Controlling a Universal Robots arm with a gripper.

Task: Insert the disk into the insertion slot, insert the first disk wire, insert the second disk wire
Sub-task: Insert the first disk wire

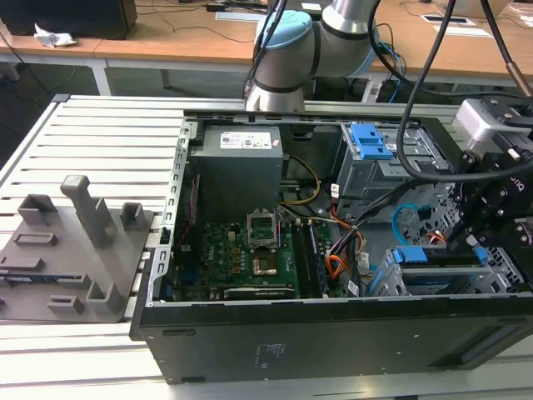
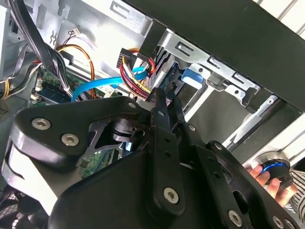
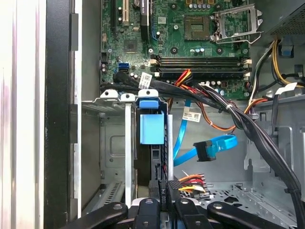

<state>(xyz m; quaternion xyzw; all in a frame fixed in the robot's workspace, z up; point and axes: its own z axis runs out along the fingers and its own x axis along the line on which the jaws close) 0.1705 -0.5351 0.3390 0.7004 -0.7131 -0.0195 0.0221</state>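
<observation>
Exterior view: slatted grey table (image 1: 92, 133), wooden desks (image 1: 166, 37) behind.

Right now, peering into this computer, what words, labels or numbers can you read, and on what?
None can be quoted.
Power supply label: print too small.
White cable tag: print too small.
Pale mark on the case wall: unreadable.
White mark on the first disk wire's plug, in the gripper: unreadable.

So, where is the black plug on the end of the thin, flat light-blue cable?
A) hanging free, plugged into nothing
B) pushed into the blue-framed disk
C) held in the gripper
A: in the first wrist view the light-blue cable's plug hangs in open space, apart from the disk; the gripper is shut on a black power plug with red and yellow wires.
</observation>
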